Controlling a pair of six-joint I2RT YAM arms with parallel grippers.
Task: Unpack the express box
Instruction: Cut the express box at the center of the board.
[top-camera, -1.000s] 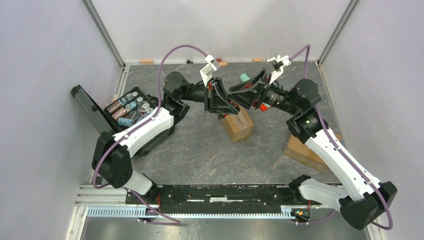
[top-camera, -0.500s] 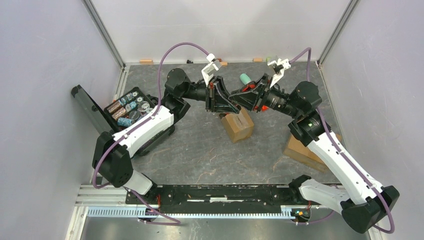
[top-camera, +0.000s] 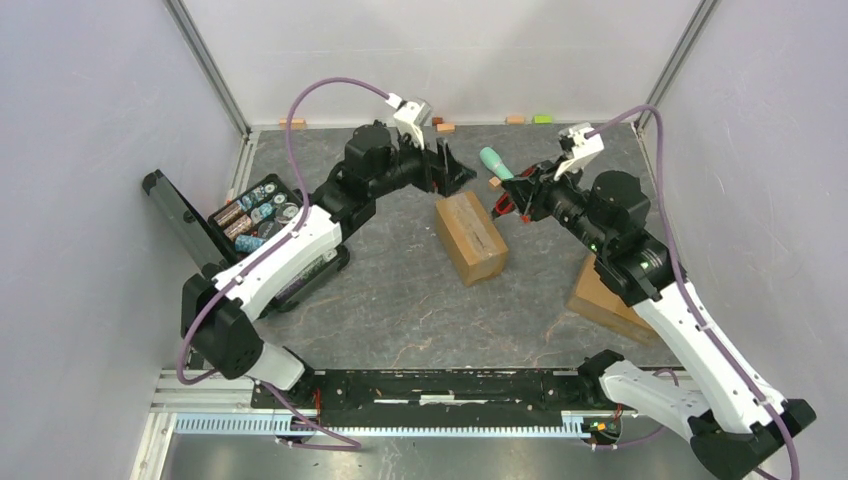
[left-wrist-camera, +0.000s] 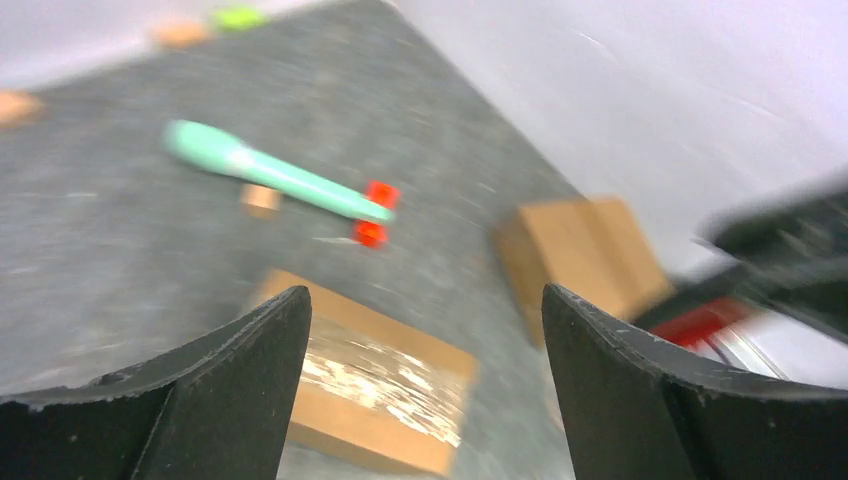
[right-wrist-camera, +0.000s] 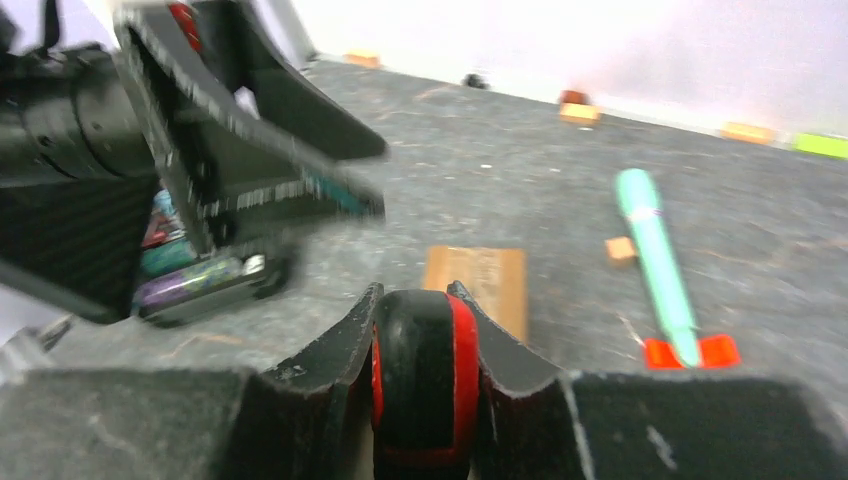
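Observation:
The express box (top-camera: 470, 238), brown cardboard with shiny tape along its top, lies closed mid-table; it also shows as the box (left-wrist-camera: 380, 385) and the box (right-wrist-camera: 480, 280). My left gripper (top-camera: 455, 172) hovers just behind its far end, open and empty, as the left gripper (left-wrist-camera: 422, 300) with jaws wide apart. My right gripper (top-camera: 508, 200) hangs right of the box, shut on a black-and-red tool (right-wrist-camera: 425, 385); the right gripper (right-wrist-camera: 415, 292) pinches it on both sides. A green-handled tool (top-camera: 495, 160) with red bits lies behind the box.
An open black case (top-camera: 258, 215) of small items sits at the left. A second cardboard box (top-camera: 605, 295) lies under the right arm. Small wooden blocks (top-camera: 292, 122) and a green block (top-camera: 543, 118) line the back wall.
The grippers met above the box; the left one has opened and moved toward the back wall. The right one closed on the black-and-red tool and pulled away to the right.

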